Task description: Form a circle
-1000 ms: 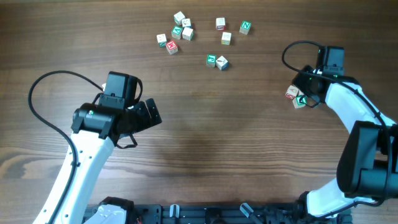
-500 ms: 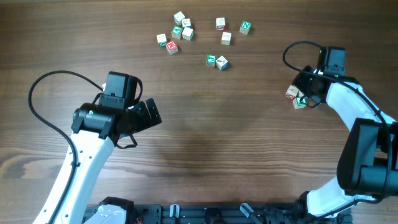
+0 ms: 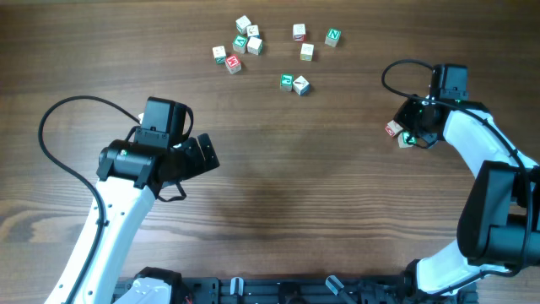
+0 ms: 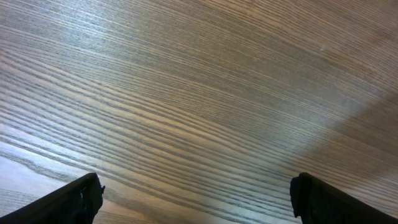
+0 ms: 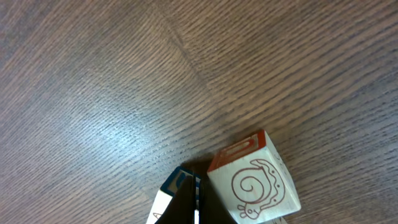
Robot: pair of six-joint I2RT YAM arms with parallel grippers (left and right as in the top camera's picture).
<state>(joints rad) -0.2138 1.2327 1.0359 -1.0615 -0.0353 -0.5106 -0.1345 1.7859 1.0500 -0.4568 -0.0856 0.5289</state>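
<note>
The circle is no ring; it is a tight group of small wooden cubes (image 3: 394, 128) at the right of the table. My right gripper (image 3: 414, 127) is shut, its tips down among them. In the right wrist view the shut gripper (image 5: 194, 200) stands between a red-topped cube with a snail drawing (image 5: 255, 180) on its right and a blue-edged cube (image 5: 169, 194) on its left, touching both and holding neither. A green-faced cube (image 3: 407, 140) lies just below the red one. My left gripper (image 3: 202, 155) is open over bare wood; in the left wrist view the gripper (image 4: 199, 202) has nothing between its fingers.
A loose scatter of like cubes lies at the far middle of the table: a cluster (image 3: 240, 46), a pair (image 3: 295, 83), and a few singles near a green one (image 3: 333, 36). The right arm's black cable (image 3: 396, 67) loops above the group.
The right gripper and the cubes at its tips have shifted slightly to the left. The left arm has not moved.
</note>
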